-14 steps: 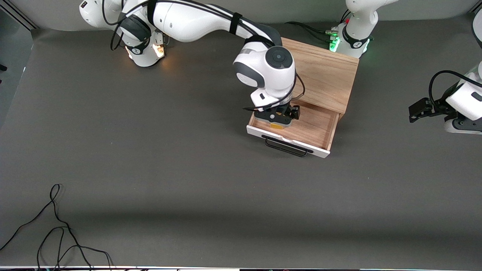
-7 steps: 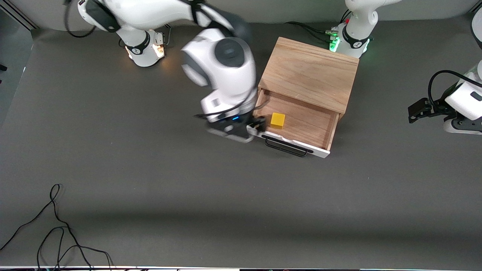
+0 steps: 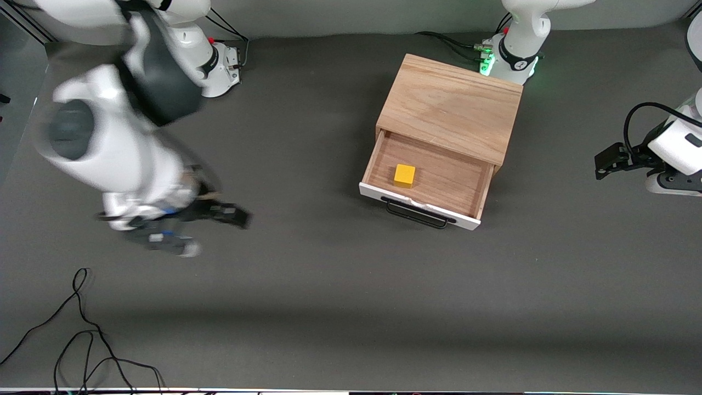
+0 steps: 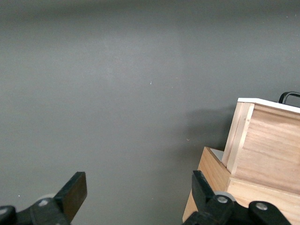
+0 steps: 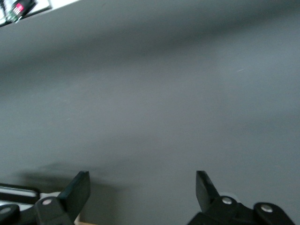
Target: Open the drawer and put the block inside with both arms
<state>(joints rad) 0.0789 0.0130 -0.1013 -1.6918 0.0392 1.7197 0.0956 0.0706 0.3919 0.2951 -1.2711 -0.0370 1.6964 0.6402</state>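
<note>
Front view shows the block (image 3: 405,175) inside the drawer (image 3: 425,184); both the right gripper (image 3: 189,227) and the left gripper (image 3: 606,162) are released and empty; the open drawer could snag your arm.

I find no readable text, label, brand, number or sign anywhere around me. Some small dark marking sits on the white collar of my left arm's base (image 3: 517,61), but I cannot read it.

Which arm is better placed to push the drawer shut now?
Probably the left: its open gripper waits beside the drawer, where the block lies. The right gripper is open over bare table.
</note>
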